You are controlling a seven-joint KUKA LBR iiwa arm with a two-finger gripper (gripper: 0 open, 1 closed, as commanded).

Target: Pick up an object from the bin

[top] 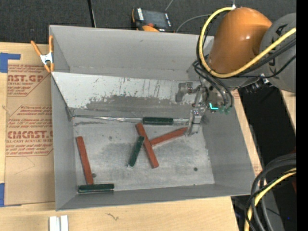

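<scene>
Right at the tip of the claw point(195, 124) lies the near end of a flat, red-brown stick of rectangular section point(168, 137), stretching away from the claw toward the middle of the grey metal bin point(120, 52). The claw is low against the bin's floor at that end, close to the sloping wall on the arm's side. This looks like the reason for an approach at the tip: the stick's far end is tangled with others, while this end lies free. Whether the claw is open or closed cannot be told, nor whether it has hold of the stick.

Just beside the claw, along the foot of the back wall, rests a dark green bar with a smooth, dull surface point(157, 121). It appears to sit where floor meets wall. Farther from the claw, a second red-brown stick point(147, 146) meets the first one's far end, and a second dark green bar point(135, 151) leans against that one. Well apart from the claw, a third red-brown stick point(84, 160) and a third dark green bar point(96, 188) lie in the farthest corner.

All six pieces are straight, hard-edged and rigid-looking. The bin's floor is scuffed and streaked.
</scene>
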